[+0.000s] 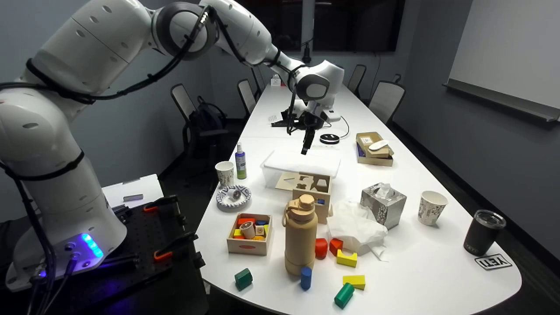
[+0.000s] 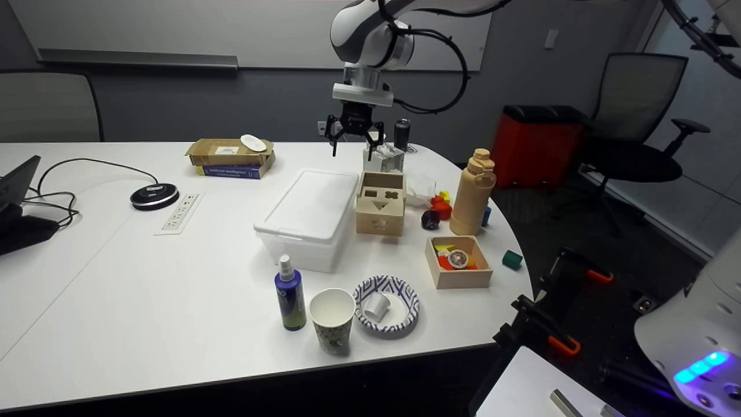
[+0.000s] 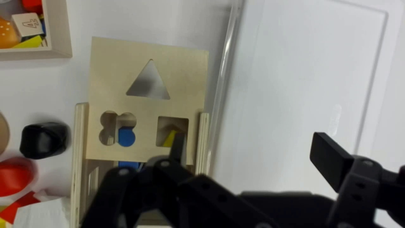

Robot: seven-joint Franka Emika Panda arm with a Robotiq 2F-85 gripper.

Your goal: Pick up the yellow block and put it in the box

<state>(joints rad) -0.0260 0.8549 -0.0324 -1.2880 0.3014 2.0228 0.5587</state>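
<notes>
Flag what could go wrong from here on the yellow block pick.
Wrong pick: a yellow arch and a yellow wedge both lie loose, so the open pincer might grab the unintended one.
Crowding: a red block sits right by the yellow arch and may foul the grasp.
Snag: the lid juts past the box; a low pass could catch it.

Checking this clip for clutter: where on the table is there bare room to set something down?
Free: the tabletop between spray bottle and power strip, and another patch between the loose yellow blocks and tumbler. Crowded: around the flask, with red block and blue cylinder close by; sorter box and bin stand side by side.
</notes>
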